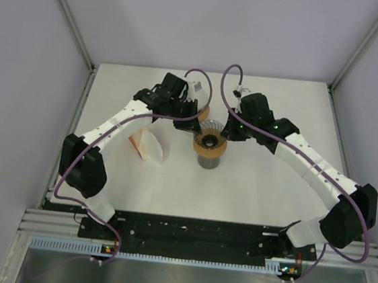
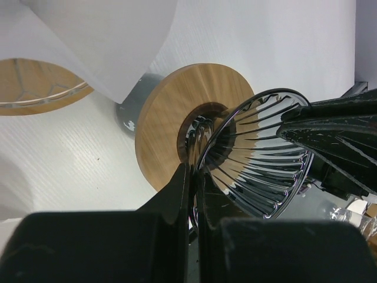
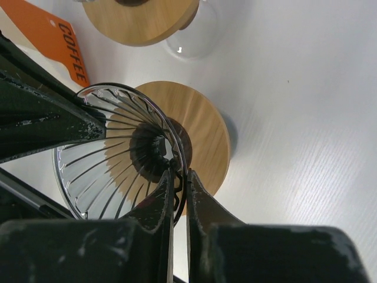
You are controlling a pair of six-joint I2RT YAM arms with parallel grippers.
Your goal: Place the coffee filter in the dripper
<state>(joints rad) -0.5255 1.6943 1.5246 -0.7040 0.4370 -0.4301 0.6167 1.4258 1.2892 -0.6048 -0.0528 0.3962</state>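
The left pincer (image 2: 193,171) is seen clamped on the thin rim of the glass dripper (image 2: 259,159), one finger inside the ribbed cone and one outside. The right pincer (image 3: 178,174) is pinched on the same rim from the opposite side. The wooden collar (image 2: 171,112) lies just beyond the fingertips of both.

The coffee filter (image 1: 148,145) is held by neither. It lies on the table to the left of the left pincer, well apart from the dripper. The placing step is therefore judged not yet begun.

Several faults can be foreseen.
- **Cracked glass:** The rim could be chipped or cracked if the two arms are moved in differing directions while both are clamped.
- **Tipped dripper:** The dripper could be tipped or dragged if one pincer is withdrawn before its fingers are fully parted. The remaining grip sits at one edge only, so little resistance to tilting is offered.
- **Crumpled filter:** The filter is thin paper lying low on the table, so it could be crumpled, or missed altogether, when pinched.
- **Blocked mouth:** The cone's mouth is partly taken up by fingers, so a filter brought in could be caught on them and seated crooked.
- **Knocked collar:** A second wooden collar (image 3: 141,20), just behind the left pincer, could be knocked in passing.
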